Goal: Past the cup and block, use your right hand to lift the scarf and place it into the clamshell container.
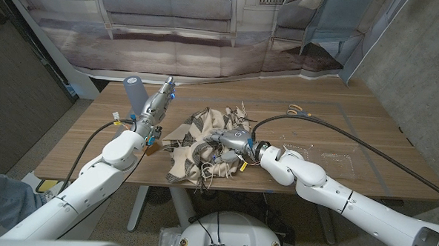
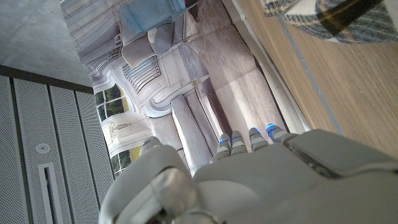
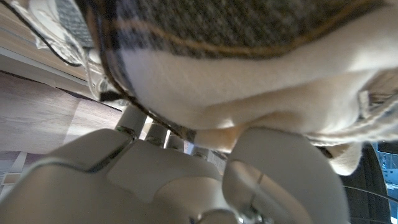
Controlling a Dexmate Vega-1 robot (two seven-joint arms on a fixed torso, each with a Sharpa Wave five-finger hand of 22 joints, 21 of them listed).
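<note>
Scarf [image 1: 200, 141] (woolly plaid, seemingly fringed), crumpled.

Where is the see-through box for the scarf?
In the head view, the clear box lies on the table at the robot's right, just past its right arm, away from the scarf.

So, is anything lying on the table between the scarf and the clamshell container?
Nothing visible: the right hand is already on the scarf, and bare table separates it from the clamshell container.
</note>
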